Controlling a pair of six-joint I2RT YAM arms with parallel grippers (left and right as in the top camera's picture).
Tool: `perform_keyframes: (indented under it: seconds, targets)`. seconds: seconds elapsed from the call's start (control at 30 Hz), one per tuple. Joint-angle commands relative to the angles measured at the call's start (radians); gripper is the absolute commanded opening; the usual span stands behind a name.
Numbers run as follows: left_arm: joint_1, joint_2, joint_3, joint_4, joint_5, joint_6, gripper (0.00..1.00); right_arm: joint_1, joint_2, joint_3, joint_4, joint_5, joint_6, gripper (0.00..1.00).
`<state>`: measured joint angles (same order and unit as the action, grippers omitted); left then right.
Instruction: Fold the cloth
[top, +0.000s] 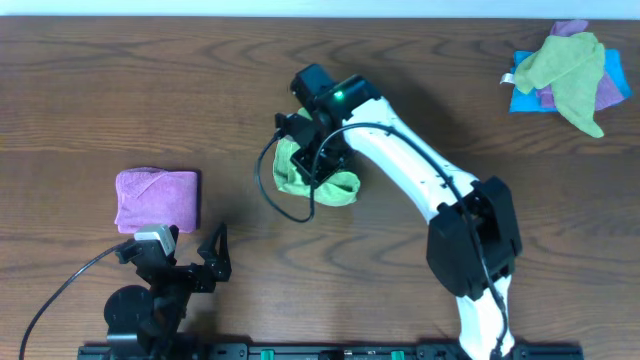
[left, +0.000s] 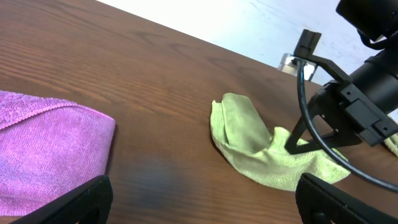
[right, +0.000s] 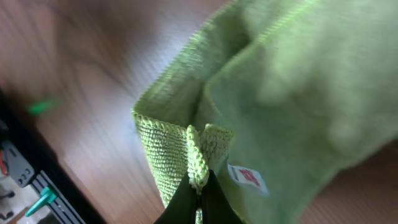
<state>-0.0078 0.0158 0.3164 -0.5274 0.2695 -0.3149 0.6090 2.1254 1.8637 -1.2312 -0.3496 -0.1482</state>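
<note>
Cloth (top: 341, 187) hem pinched by downturned right claw (right: 199, 186), arm stretched forward.

Overhead view: diffuse light is covering the surface (top: 120, 90) evenly. Everything is reading sharp, with only soft shadows lying beside the right arm (top: 420, 170).

Left wrist view: the area past the far edge is blowing out white, and the camera's own jaws are blurring close to the lens.

Right wrist view: the cloth (right: 168, 149) hem is showing crisp. The rest is going soft, and glare is washing the surface behind it.
</note>
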Motion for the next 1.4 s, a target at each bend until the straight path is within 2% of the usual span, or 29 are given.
perform_keyframes:
  seconds: [0.0,0.03,0.1,0.2,0.3,0.4,0.5,0.67,0.87,1.07,1.37]
  targets:
    - [-0.003,0.002,-0.007,0.001,0.003,-0.023,0.95,-0.040,-0.022,-0.002,-0.020,0.023,0.001,0.11]
    - [-0.003,0.002,-0.007,0.002,0.013,-0.044,0.95,-0.049,-0.024,-0.002,-0.031,0.012,0.002,0.21]
    - [-0.003,0.002,-0.007,0.000,0.020,-0.096,0.95,-0.065,-0.035,-0.002,-0.044,-0.061,0.002,0.50]
    - [-0.003,0.002,-0.007,0.001,0.019,-0.133,0.95,-0.071,-0.064,0.001,-0.015,-0.101,0.021,0.63]
    - [-0.003,0.004,-0.007,0.001,0.019,-0.151,0.95,-0.071,-0.089,0.001,0.039,-0.095,0.032,0.68]
    - [-0.003,0.056,-0.007,0.007,0.019,-0.207,0.96,-0.063,-0.087,0.001,0.105,-0.048,0.062,0.68]
    - [-0.003,0.191,-0.006,0.056,0.031,-0.261,0.95,-0.033,-0.066,0.001,0.191,0.057,0.089,0.68]
    - [-0.003,0.484,0.042,0.228,0.151,-0.266,0.95,0.008,-0.016,0.001,0.284,0.174,0.119,0.71]
    - [-0.003,0.773,0.169,0.227,0.251,-0.257,0.96,0.010,0.081,0.001,0.342,0.213,0.157,0.70]
    - [-0.003,0.855,0.180,0.245,0.372,-0.257,0.96,0.010,0.134,0.001,0.389,0.268,0.170,0.68]
    - [-0.003,0.854,0.180,0.245,0.379,-0.257,0.95,0.012,0.203,0.001,0.417,0.268,0.178,0.64]
